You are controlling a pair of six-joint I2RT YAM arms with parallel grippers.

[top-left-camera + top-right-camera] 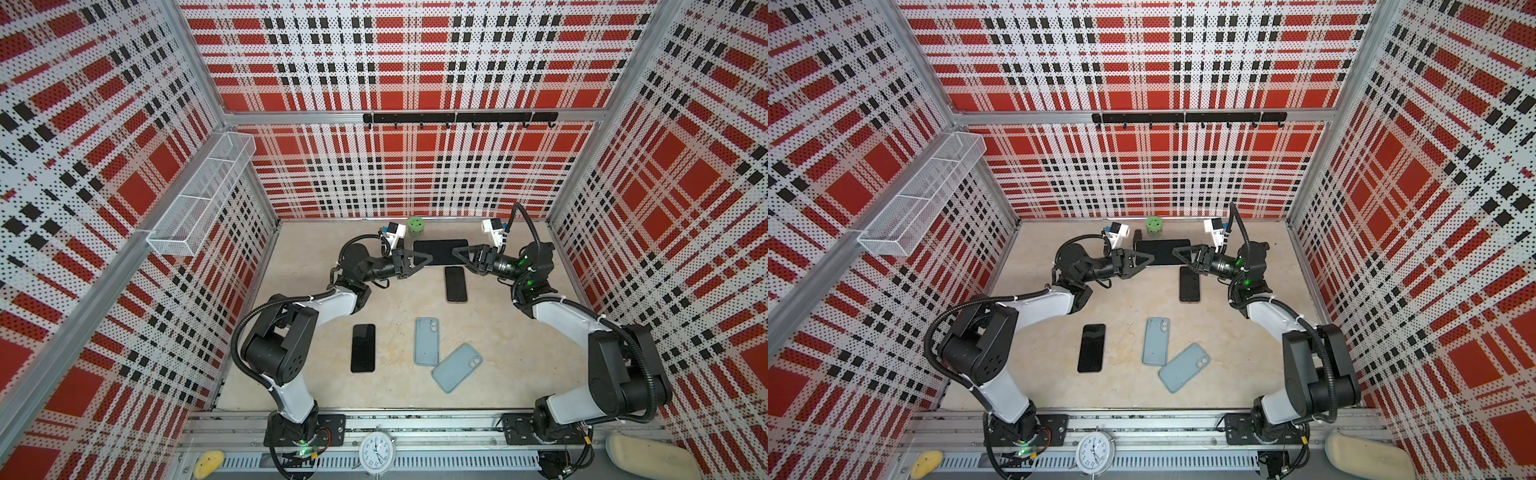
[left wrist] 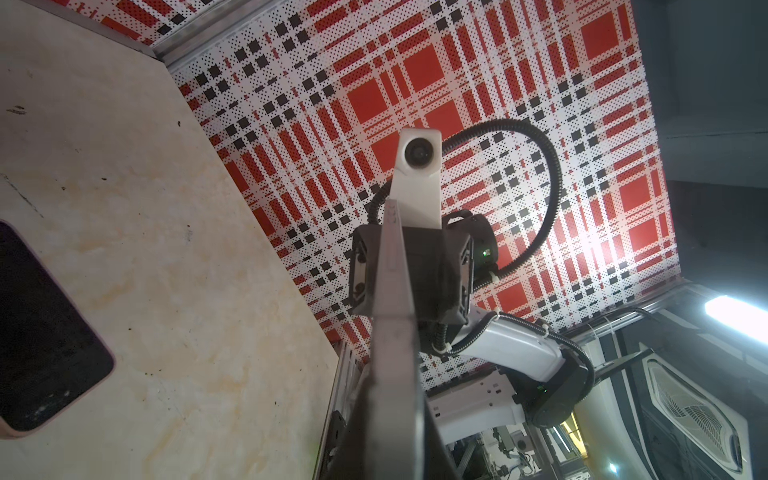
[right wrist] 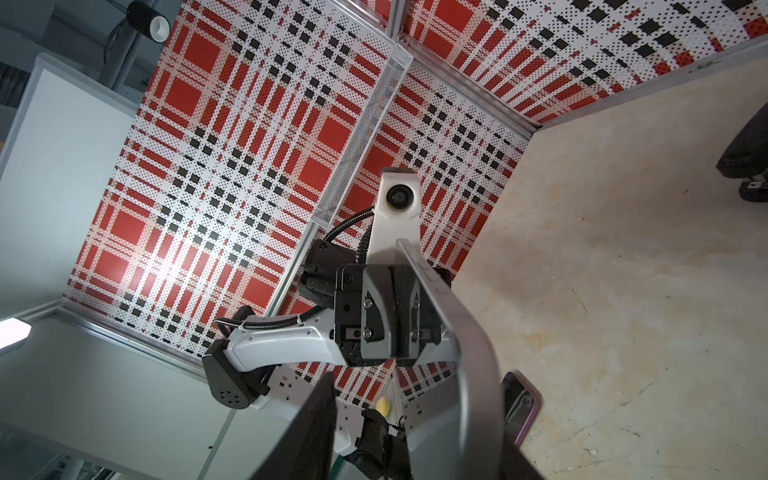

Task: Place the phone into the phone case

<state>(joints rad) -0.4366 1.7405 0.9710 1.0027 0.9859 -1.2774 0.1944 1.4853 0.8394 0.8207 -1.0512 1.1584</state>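
Left gripper (image 1: 430, 257) clamps one end of the phone (image 1: 440, 250), held level above the beige table (image 1: 519, 353) near the plaid back wall (image 1: 395, 174). Right gripper (image 1: 454, 252) jaws stand apart around the opposite end. A blue case (image 1: 427, 341) lies nearer the front, a second case (image 1: 456, 368) just beside it.

The dotted checked walls (image 1: 415, 62) are red, white and black. The table top (image 1: 519, 374) is cream with yellow stains. The left rubbery phone case (image 1: 427, 341) and the right rubbery phone case (image 1: 456, 368) are light blue. The farthest slab phone (image 1: 440, 251) is black with a grey edge. The far round pot (image 1: 414, 226) is green.
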